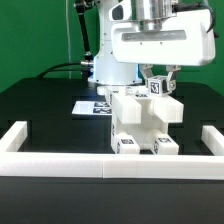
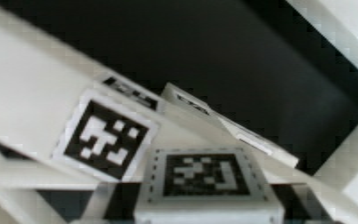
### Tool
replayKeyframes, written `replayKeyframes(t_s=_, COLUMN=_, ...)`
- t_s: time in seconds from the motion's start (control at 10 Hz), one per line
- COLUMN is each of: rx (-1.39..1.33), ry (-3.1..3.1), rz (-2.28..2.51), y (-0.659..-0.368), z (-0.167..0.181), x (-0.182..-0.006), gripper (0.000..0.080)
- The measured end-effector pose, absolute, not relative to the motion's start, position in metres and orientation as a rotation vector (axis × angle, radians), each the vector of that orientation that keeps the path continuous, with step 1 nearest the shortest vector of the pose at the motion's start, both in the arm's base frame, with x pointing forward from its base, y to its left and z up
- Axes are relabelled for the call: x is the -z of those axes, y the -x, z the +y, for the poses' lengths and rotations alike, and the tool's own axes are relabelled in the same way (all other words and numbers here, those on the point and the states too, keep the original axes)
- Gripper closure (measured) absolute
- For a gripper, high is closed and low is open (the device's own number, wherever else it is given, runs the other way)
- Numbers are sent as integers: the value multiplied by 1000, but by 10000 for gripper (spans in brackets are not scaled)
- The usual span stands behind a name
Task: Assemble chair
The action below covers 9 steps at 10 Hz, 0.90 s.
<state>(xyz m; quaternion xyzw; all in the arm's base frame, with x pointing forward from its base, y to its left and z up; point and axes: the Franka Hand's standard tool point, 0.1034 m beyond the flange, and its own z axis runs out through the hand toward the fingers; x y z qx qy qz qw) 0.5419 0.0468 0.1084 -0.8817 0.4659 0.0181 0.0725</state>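
Observation:
The partly built white chair stands mid-table, with tags on its front faces. My gripper hangs just above the chair's top at the exterior view's right. It is shut on a small white tagged chair piece, which touches or sits just over the chair's top. In the wrist view the same piece lies between my gripper's two dark finger pads. A larger tagged chair part slants beside it. The piece's lower end is hidden.
The long low white border rail runs along the front, with raised ends at the exterior view's left and right. The marker board lies flat behind the chair on the black table.

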Motion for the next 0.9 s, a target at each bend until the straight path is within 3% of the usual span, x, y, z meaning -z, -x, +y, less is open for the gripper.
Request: replayKeyframes(t_s=0.9, rx=-104, ry=2323, rz=1891, y=-542, z=50, x=-109, gripper=516)
